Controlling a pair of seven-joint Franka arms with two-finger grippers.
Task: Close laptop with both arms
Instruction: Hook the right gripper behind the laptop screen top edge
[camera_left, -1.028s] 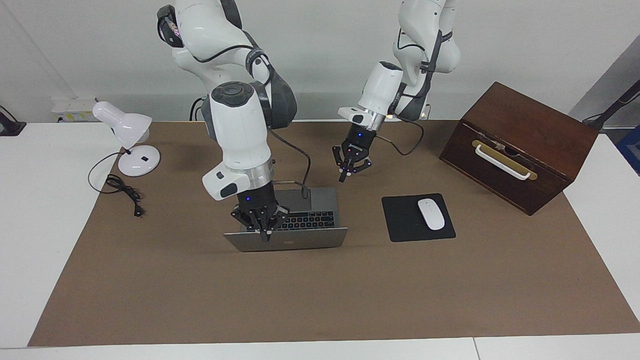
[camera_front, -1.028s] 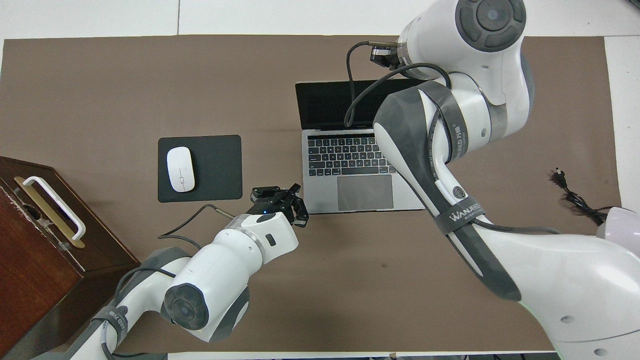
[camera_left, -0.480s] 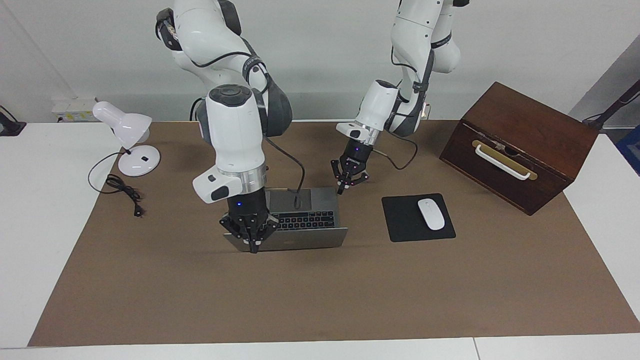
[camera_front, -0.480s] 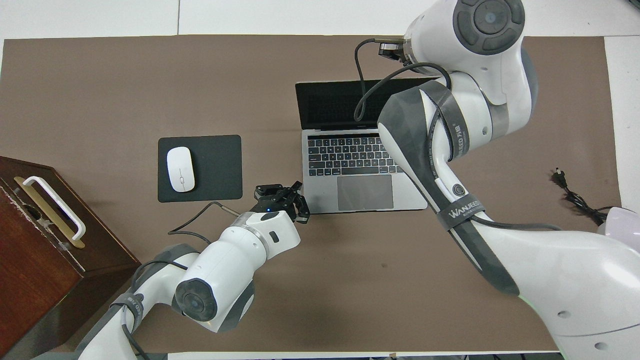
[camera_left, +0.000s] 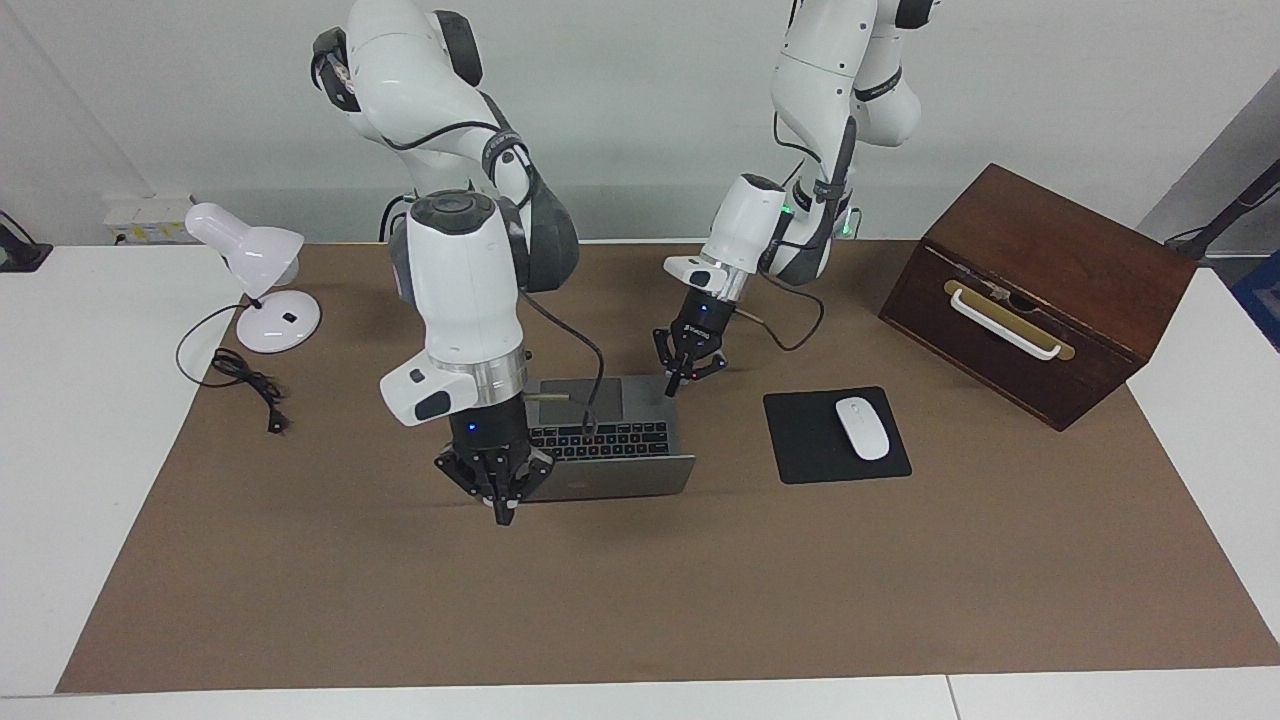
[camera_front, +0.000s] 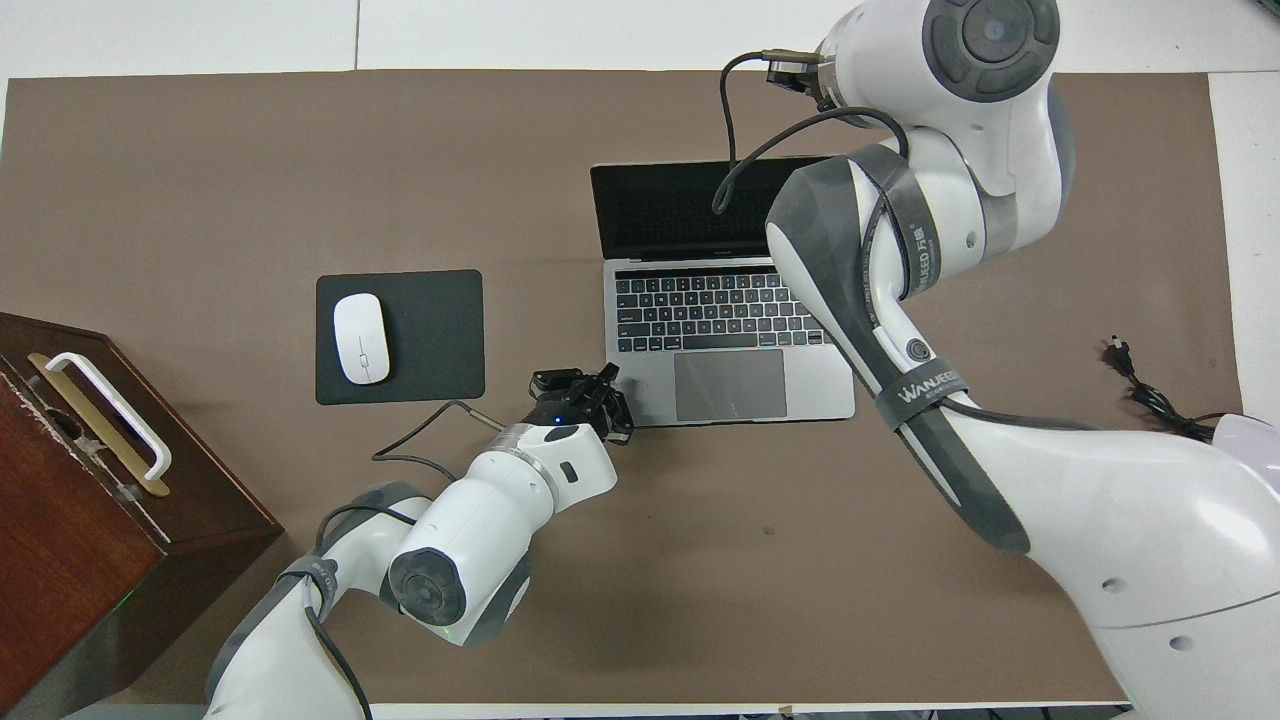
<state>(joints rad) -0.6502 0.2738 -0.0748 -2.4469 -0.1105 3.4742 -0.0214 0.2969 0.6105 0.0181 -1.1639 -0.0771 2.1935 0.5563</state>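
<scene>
The silver-grey laptop stands open on the brown mat, its dark screen facing the robots and its lid upright. My right gripper hangs down at the lid's corner toward the right arm's end and covers that corner. I cannot tell whether it touches the lid. In the overhead view a small dark part of it shows just past the lid's far edge. My left gripper points down just above the base's corner nearest the robots, toward the left arm's end. It also shows in the overhead view beside the trackpad.
A black mouse pad with a white mouse lies beside the laptop toward the left arm's end. A wooden box stands past the pad there. A white lamp and its cord are at the right arm's end.
My right gripper has moved only a little near the lid's corner, at about the same height. My left gripper has come down closer to the base's corner. The lid's angle looks unchanged.
</scene>
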